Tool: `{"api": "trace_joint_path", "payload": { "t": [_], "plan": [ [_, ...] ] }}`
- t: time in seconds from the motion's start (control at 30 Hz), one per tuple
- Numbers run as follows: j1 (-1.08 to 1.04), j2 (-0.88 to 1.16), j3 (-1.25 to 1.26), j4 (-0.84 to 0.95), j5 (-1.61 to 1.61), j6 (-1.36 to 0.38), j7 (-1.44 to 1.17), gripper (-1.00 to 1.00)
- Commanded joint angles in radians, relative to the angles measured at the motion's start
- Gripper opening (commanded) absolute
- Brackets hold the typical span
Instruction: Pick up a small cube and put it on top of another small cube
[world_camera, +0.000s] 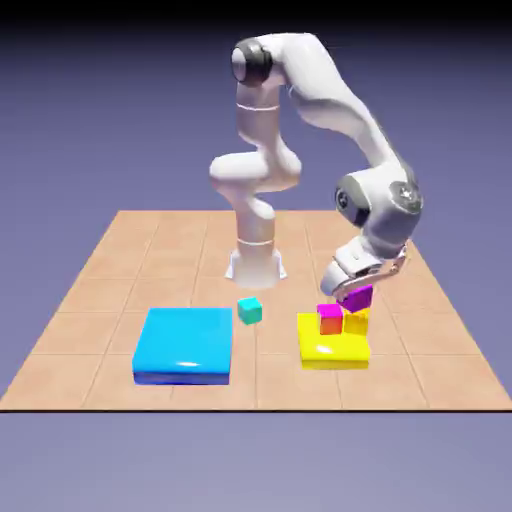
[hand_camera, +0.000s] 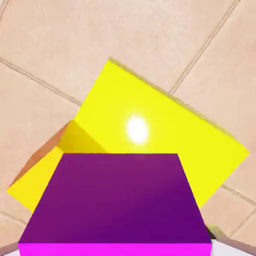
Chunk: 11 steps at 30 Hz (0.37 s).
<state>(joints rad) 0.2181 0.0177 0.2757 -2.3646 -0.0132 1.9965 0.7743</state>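
My gripper (world_camera: 352, 288) is shut on a small magenta cube (world_camera: 358, 297), tilted and held just above the yellow slab (world_camera: 333, 352). The hand view is filled at the bottom by this cube (hand_camera: 120, 200), which hides both fingertips. Directly under it on the slab stands a small yellow cube (world_camera: 356, 323); I cannot tell whether the two touch. To the exterior view's left of that, a single small cube has a magenta top and an orange-red front. Beneath the held cube, the hand view shows the yellow slab (hand_camera: 165, 125) with a glare spot.
A small teal cube (world_camera: 250, 311) lies on the tan tiled table (world_camera: 120, 280) between the slabs. A large flat blue slab (world_camera: 185, 345) lies at the exterior view's left front. The arm's base (world_camera: 255, 262) stands behind them.
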Motion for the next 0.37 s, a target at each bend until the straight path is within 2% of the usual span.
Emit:
{"api": "trace_joint_path", "payload": {
  "t": [0.0,0.07,0.23,0.27,0.33],
  "plan": [
    [-0.001,-0.036,-0.003,-0.032,0.012,-0.002,-0.001,-1.0],
    [-0.003,-0.065,-0.006,-0.057,0.023,-0.003,-0.004,-1.0],
    [0.0,0.033,-0.01,-0.157,-0.005,0.191,0.019,-1.0],
    [0.0,0.033,-0.01,-0.157,-0.005,0.191,0.019,1.0],
    [-0.001,0.011,-0.009,-0.135,0.001,0.148,0.014,1.0]
  ]
}}
